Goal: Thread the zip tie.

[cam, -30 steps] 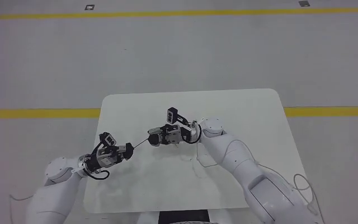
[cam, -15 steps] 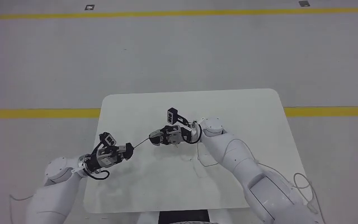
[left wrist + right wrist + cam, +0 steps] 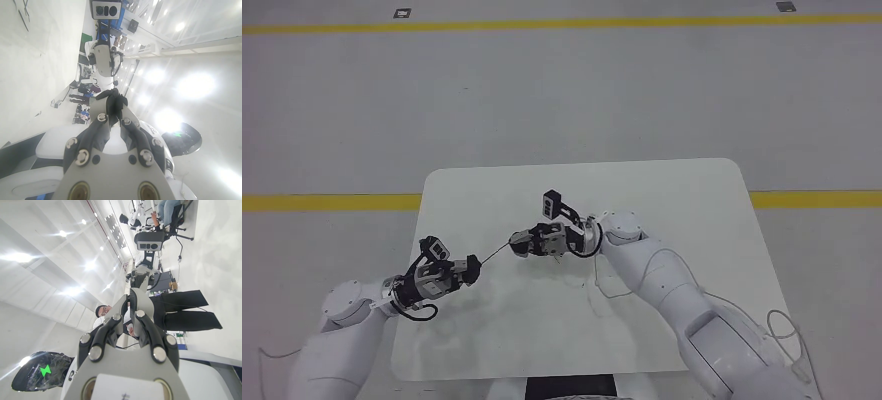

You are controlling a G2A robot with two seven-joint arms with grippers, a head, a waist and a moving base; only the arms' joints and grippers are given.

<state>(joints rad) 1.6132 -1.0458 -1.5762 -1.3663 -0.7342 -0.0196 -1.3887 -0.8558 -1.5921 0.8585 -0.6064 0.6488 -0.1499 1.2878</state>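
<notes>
A thin black zip tie (image 3: 493,253) spans the gap between my two grippers, above the white table (image 3: 682,200). My left gripper (image 3: 471,266) is at the table's front left and is shut on one end of the zip tie (image 3: 113,108). The right gripper (image 3: 519,243), near the table's middle, is shut on the ribbed strap (image 3: 133,306) at the other end. In the left wrist view my left gripper (image 3: 113,98) points at the right gripper (image 3: 103,56) farther off. In the right wrist view my right gripper (image 3: 132,298) faces the left gripper (image 3: 139,278).
The table has rounded corners, with bare surface behind and to the right of the grippers. A light cable (image 3: 594,285) hangs by the right forearm. Yellow lines (image 3: 332,202) run across the grey floor beyond the table.
The right gripper has shifted slightly away from the left one and toward the back of the table, and has closed on the strap. The left arm has stayed still.
</notes>
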